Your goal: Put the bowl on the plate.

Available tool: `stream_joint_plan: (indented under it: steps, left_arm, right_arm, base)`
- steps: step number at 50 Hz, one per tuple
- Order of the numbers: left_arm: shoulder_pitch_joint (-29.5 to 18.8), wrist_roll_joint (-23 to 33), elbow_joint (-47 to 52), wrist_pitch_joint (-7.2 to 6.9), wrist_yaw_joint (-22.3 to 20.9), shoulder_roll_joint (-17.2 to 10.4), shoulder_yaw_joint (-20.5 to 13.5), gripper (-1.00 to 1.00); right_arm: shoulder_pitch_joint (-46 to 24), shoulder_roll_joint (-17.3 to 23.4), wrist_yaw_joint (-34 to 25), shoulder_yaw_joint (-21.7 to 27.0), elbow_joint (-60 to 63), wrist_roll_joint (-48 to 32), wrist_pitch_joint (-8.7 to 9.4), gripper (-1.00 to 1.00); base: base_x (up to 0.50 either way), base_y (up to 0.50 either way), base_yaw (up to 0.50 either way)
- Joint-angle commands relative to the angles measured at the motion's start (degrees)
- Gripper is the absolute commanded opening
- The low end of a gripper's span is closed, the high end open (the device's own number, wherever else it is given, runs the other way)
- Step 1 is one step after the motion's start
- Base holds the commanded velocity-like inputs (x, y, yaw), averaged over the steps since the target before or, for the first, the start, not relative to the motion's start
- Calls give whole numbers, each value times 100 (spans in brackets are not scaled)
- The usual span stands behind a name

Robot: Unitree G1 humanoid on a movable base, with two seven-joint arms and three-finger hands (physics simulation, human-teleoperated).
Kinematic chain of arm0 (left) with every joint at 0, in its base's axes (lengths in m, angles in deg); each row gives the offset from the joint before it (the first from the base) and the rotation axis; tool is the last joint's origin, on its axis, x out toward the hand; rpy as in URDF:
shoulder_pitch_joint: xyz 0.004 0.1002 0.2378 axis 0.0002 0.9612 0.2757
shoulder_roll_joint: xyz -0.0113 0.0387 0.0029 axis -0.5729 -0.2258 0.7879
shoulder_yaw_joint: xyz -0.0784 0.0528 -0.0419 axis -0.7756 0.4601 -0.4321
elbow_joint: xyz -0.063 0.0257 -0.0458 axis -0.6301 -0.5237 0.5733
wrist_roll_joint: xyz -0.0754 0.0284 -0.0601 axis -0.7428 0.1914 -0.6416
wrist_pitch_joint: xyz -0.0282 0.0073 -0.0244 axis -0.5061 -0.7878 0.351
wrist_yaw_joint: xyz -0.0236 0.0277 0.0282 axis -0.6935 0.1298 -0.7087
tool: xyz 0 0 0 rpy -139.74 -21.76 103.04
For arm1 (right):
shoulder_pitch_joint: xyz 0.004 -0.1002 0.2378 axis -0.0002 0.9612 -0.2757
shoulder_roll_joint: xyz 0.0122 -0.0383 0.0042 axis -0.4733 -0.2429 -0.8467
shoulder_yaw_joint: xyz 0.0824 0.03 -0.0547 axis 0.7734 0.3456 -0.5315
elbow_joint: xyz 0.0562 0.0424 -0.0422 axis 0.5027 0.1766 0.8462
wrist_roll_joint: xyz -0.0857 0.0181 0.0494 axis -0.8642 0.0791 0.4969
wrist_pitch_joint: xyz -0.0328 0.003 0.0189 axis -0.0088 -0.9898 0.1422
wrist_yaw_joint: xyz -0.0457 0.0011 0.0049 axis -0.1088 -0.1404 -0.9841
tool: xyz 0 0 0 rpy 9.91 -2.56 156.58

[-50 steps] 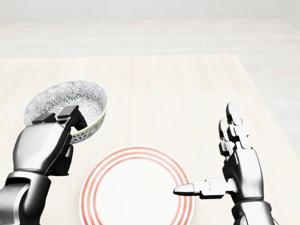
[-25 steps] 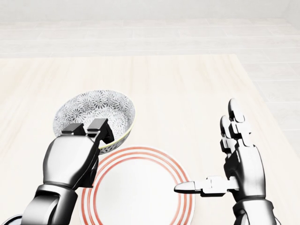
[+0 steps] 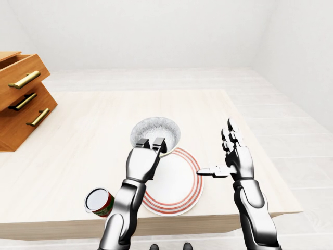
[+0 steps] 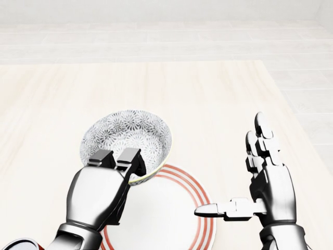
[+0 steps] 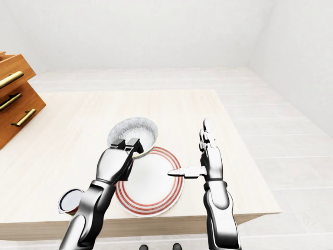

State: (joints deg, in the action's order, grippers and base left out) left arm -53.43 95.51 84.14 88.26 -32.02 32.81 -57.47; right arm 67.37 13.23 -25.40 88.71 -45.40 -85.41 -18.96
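Two hands flank the plate (image 4: 162, 219), and only one is loaded. The left hand (image 4: 99, 194) has its fingers (image 4: 128, 156) curled over the near rim of the bowl (image 4: 127, 136), pinching that rim so the bowl hangs from it. The right hand (image 4: 270, 182) carries nothing: its fingers are straight and held together, and its thumb reaches out over the plate's right rim. In the head view the bowl sits over the plate's upper-left edge. Part of its patterned wall covers the red rings there, and the rest hangs out past the plate over the bare table (image 4: 218, 94). The bowl looks tipped a little, mouth toward the camera. Whether its foot clears the plate or brushes it cannot be told from these views. From the bowl, the plate's white centre lies down and to the right in the head view, in toward the robot and toward the idle hand. The bowl is round, so it has no long axis to line up. By my reading, what is left is a short carry along that diagonal until the bowl is over the middle of the rings, then levelling and lowering it. The left hand is the nearer one and already has hold, so the move falls to it, and the right thumb should stay off the landing spot.
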Motion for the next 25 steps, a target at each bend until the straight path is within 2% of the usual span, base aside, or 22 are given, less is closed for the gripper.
stream_joint_plan:
  steps: [1,13,25]
  left_arm:
    - [206,255,-83,80,476,17,160,-100]
    - [424,210,-148,80,749,-35,279,-100]
    - [578,226,-124,80,772,-80,393,-100]
  right_arm:
    - [52,-13,3,-1,-32,13,0,100]
    - [4,-10,24,-34,-124,-17,0,100]
    - [74,-17,15,-30,-307,-18,0,100]
  base:
    - [0,0,0]
    - [0,0,0]
    - [0,0,0]
